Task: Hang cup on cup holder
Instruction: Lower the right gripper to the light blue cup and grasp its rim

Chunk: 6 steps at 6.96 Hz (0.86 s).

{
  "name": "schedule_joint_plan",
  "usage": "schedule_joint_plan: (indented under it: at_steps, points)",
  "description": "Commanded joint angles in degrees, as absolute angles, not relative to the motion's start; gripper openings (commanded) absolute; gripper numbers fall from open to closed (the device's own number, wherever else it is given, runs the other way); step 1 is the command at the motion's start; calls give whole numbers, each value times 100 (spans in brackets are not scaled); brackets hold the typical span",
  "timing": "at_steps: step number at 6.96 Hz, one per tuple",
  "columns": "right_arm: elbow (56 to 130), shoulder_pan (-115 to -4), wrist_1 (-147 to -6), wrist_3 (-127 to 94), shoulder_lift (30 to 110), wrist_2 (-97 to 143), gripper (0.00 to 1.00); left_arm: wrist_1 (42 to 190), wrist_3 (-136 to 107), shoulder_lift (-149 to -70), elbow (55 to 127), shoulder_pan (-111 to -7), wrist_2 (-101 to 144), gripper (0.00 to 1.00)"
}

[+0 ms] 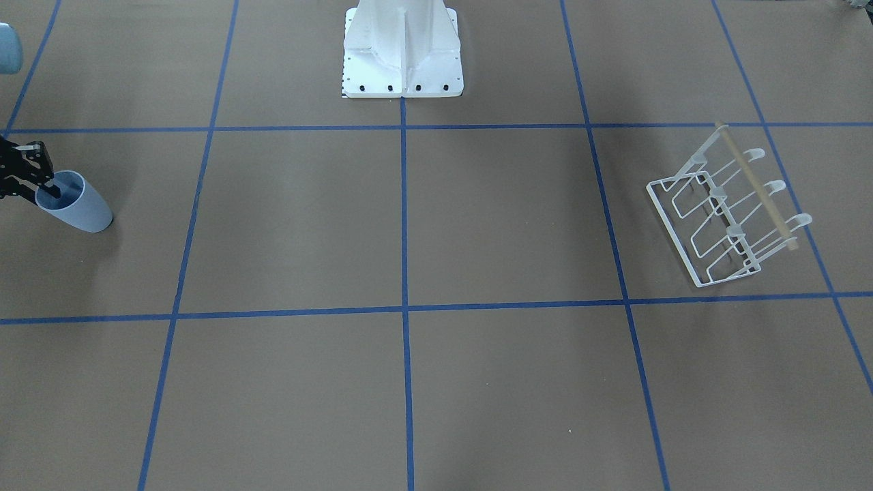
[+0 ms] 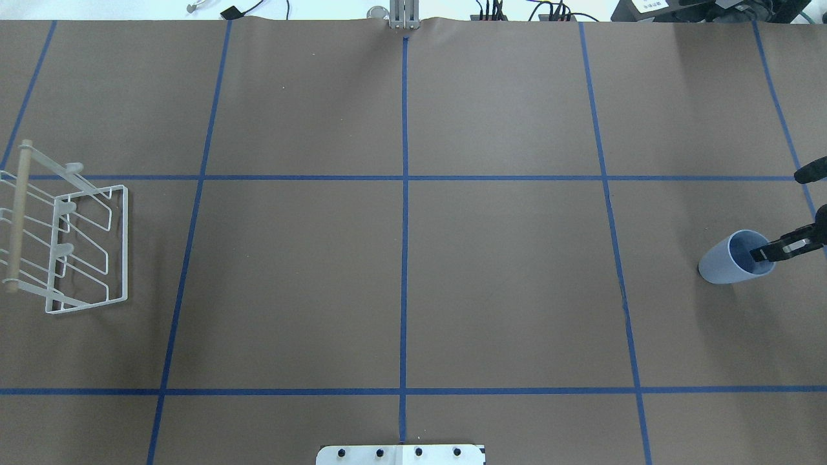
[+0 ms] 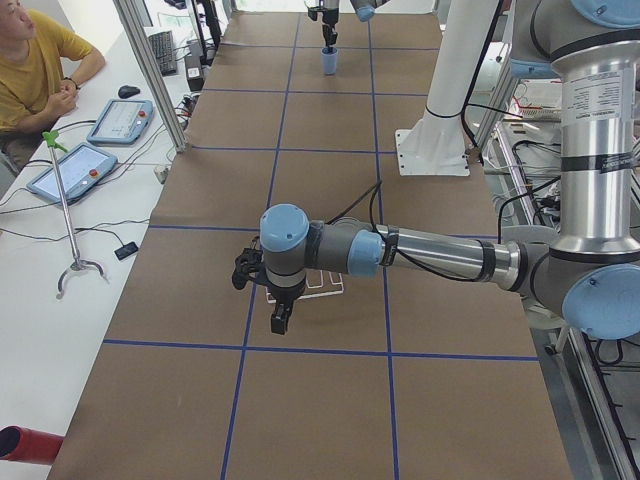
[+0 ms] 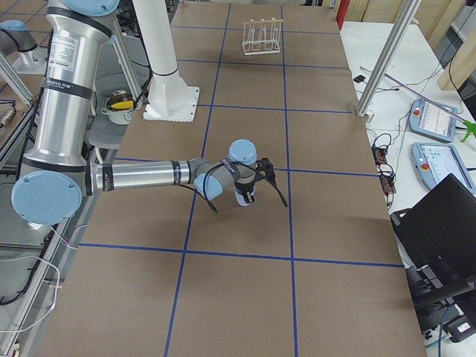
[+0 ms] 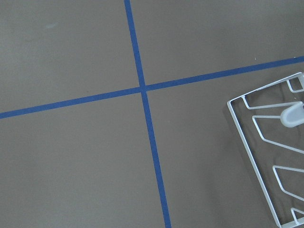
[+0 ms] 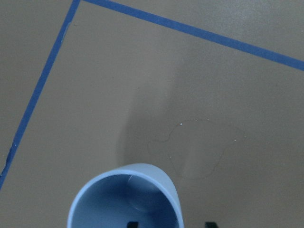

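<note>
Right hand [image 6: 172, 224]: open, straddling the rim of the cup [image 2: 723, 263]. One finger sits inside the bore and the other outside the wall, with a visible gap on the outer side, so nothing is clamped. My read is that a rim pinch suits a handleless tumbler, since it leaves the mouth mostly free for a prong.

The cup stands upright, mouth up, on the table [image 2: 413, 290], far out to the robot's right of the pedestal [image 1: 402, 54]. It is untouched apart from the finger hanging inside it.

Left hand [image 3: 281, 322]: pointing down, hovering beside the rack. It only shows in the side view, so I cannot tell how far open it is. Its wrist camera sees one corner of the rack and none of its own fingers. It is possibly parked there to steady the rack, but that is a guess.

The cup holder [image 2: 124, 239] is about as far from the pedestal on the robot's left. It sits flat on its base, with three prongs [image 1: 753, 155] angled up past the wooden rod [image 1: 756, 187], all of them bare.

Task status: pre-grasp. Closing on the wall comes next, then a lift, flipping the cup mouth down, and a long carry past the pedestal. Risk: a thin tapered wall could slip or tilt in a one-sided pinch.
</note>
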<state>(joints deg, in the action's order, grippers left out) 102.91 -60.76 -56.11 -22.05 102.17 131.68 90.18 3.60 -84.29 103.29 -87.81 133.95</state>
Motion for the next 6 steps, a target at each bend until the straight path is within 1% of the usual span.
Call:
schedule_joint_plan:
  at_steps: [1,2,4,5,6]
  points:
    - [10336,-6082,-5616,-2162,10178,13148,0,9018,360,-8429,10327,-8780,13395,99]
    - [10345,-6282,-5608,-2153,10091,13209,0,9018,360,-8429,10336,-8780,13395,99]
    - [10301,-6801,-5616,-2241,9574,13472,0,9070,360,-8499,10519,-8789,13377,99]
    - [10292,-6933,-5625,-2511,9302,13482,0,9340,378,-8508,10677,-8780,13377,99]
    - [10283,-6935,-5608,-3192,8899,13491,0,10056,378,-8673,10618,-8772,13342,99]
